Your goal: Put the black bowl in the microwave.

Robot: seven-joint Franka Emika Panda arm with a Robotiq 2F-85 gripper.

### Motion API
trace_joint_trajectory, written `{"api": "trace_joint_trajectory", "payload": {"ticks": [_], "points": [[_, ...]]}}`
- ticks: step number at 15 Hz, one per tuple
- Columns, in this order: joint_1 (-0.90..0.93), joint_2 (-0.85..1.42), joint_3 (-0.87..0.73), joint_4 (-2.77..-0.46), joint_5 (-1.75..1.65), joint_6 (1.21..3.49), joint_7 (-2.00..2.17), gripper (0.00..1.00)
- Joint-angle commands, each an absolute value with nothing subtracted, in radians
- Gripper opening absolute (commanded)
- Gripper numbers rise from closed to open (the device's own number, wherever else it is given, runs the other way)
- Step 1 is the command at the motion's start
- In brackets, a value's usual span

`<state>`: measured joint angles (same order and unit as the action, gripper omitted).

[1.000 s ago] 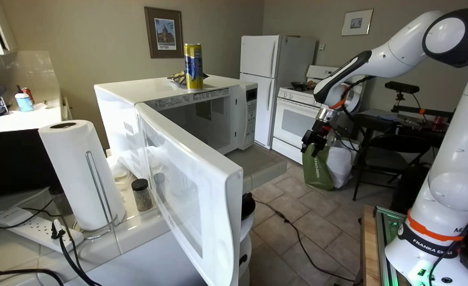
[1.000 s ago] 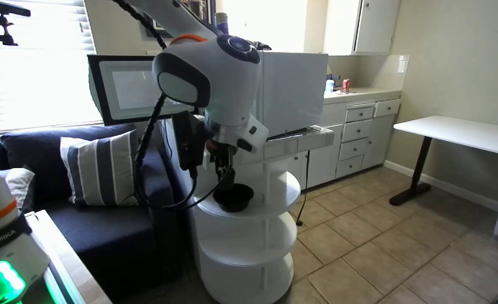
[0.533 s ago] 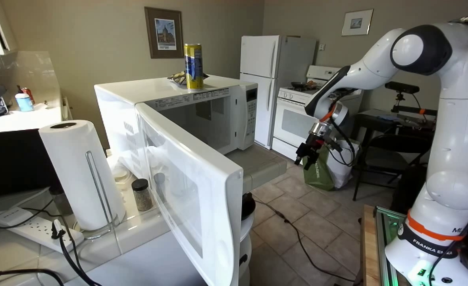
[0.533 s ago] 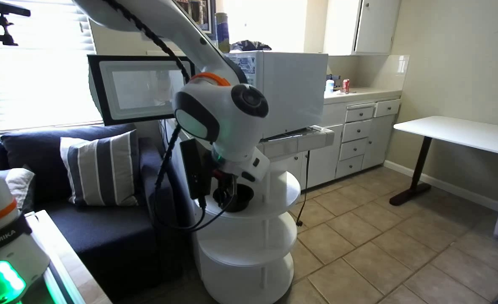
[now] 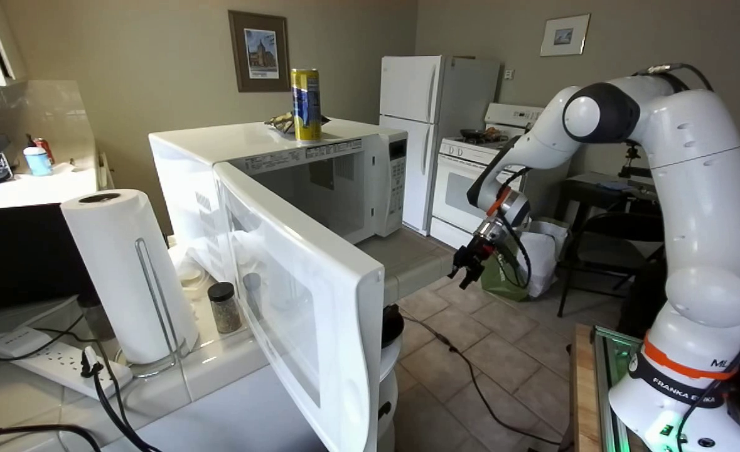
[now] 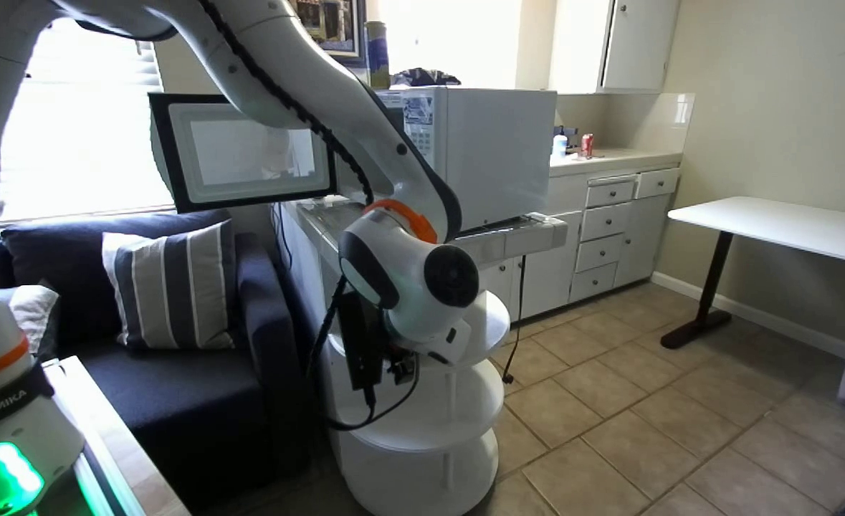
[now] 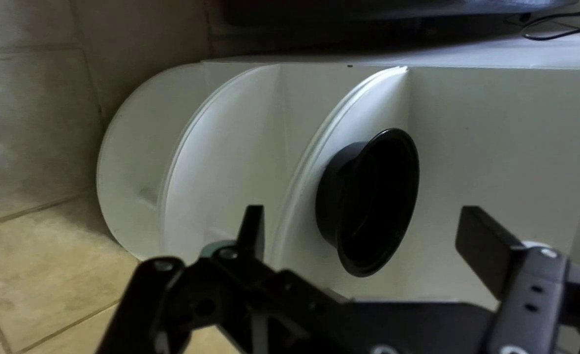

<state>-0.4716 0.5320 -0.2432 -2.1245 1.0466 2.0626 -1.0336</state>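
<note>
The black bowl (image 7: pixel 371 204) has yet to be picked up, so in my judgement you are at the approach and most of the job lies ahead. Start big: at the end of the desk (image 6: pixel 508 241) stands the white shelf unit (image 6: pixel 429 423), and your bowl sits upright on its top shelf (image 7: pixel 376 110), lower than the desk top. Next in size is the microwave (image 6: pixel 497 154), up on that desk. Its door (image 5: pixel 319 282) is swung wide and part of the dark cavity (image 5: pixel 332 198) shows in an exterior view, so that preparation is done and you likely need not touch the door before loading. What is left for you looks like this: the lift over the desk's edge, the carry past the door, the set-down in the cavity, then the release and the way out. Smaller again, and needed before any of it, is the grasp. Your claw (image 7: pixel 362 211) is spread wide with nothing in it; in the wrist view its two fingers (image 7: pixel 486 248) appear on either side of the bowl, yet apart from it, so you would have to move in before closing.
</note>
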Motion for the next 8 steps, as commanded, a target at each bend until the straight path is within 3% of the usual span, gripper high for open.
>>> {"api": "trace_joint_trajectory", "payload": {"ticks": [1,8], "points": [[-0.487,0.657,-0.197,-2.039,1.174,2.062,-1.095,1.0],[-0.442,0.795,-0.176,-1.936,1.307,2.086,-1.189,1.0]]}}
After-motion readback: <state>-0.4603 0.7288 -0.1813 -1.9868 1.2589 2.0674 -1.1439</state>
